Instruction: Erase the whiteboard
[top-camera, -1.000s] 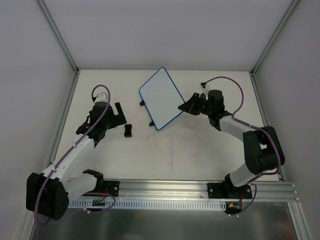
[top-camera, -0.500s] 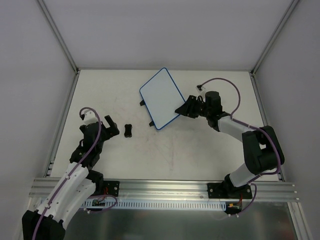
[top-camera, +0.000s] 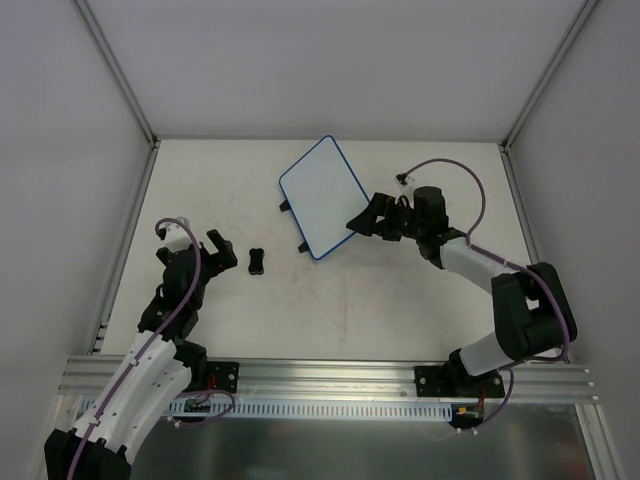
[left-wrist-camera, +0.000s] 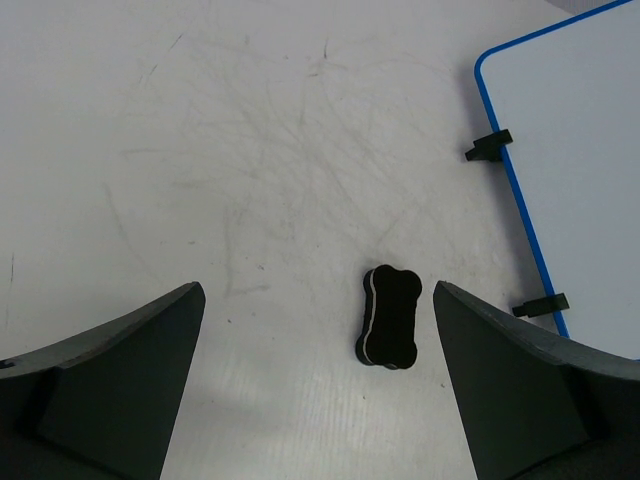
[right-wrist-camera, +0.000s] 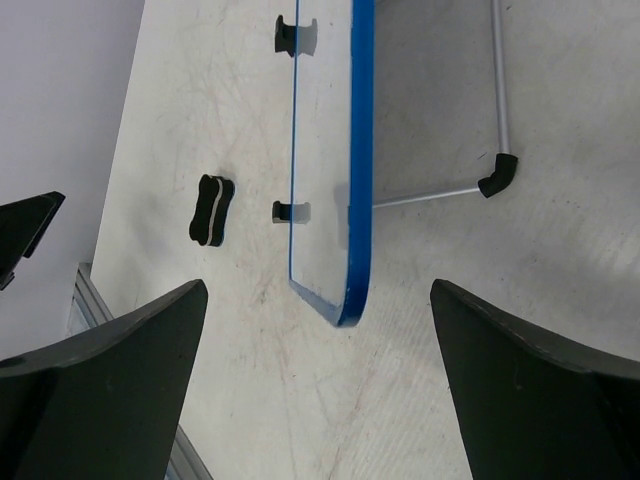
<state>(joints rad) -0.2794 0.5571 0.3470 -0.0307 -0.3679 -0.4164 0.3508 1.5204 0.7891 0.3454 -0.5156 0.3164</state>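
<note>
The whiteboard (top-camera: 322, 197), white with a thin blue rim, stands tilted at the back centre on two black feet and a wire stand; its face shows no marks. In the right wrist view its blue edge (right-wrist-camera: 358, 150) points at me. My right gripper (top-camera: 362, 218) is open at the board's near right corner, with the corner ahead of the wide jaws (right-wrist-camera: 318, 300) and touching neither finger. A small black eraser (top-camera: 256, 261) lies on the table left of the board. My left gripper (top-camera: 221, 251) is open just left of the eraser (left-wrist-camera: 390, 315), which lies ahead between its fingers.
The white table (top-camera: 360, 300) is scuffed with faint grey marks. Metal frame posts and white walls close it in at the left, right and back. An aluminium rail (top-camera: 330, 378) with both arm bases runs along the near edge.
My right gripper has gone from shut to wide open at the whiteboard's corner. My left arm has drawn back toward the near left.
</note>
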